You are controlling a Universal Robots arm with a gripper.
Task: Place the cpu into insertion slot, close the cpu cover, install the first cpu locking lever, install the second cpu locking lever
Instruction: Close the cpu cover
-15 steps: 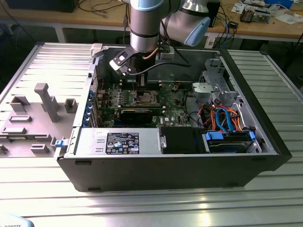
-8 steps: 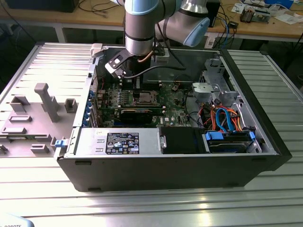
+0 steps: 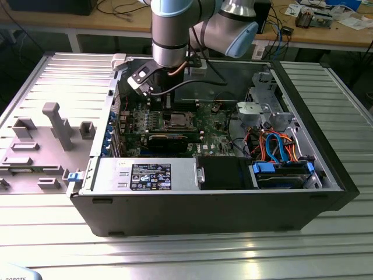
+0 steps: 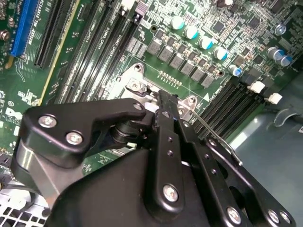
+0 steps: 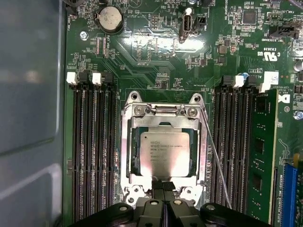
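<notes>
End effector [image 5: 164,183], cpu [image 5: 163,152] (in insertion slot [image 5: 125,156])

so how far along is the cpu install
Done: the cpu sits in the insertion slot with the cpu cover down over it. In hand: the gripper, fingers together, at the cover's edge. To do: one wire lever slants loose beside the slot, seemingly unlatched.

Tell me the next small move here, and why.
Probably shift the gripper sideways to the loose wire lever. The cpu sits under the closed cpu cover, the shut gripper rests at the cover's edge, and that lever angles away, unlatched.
</notes>
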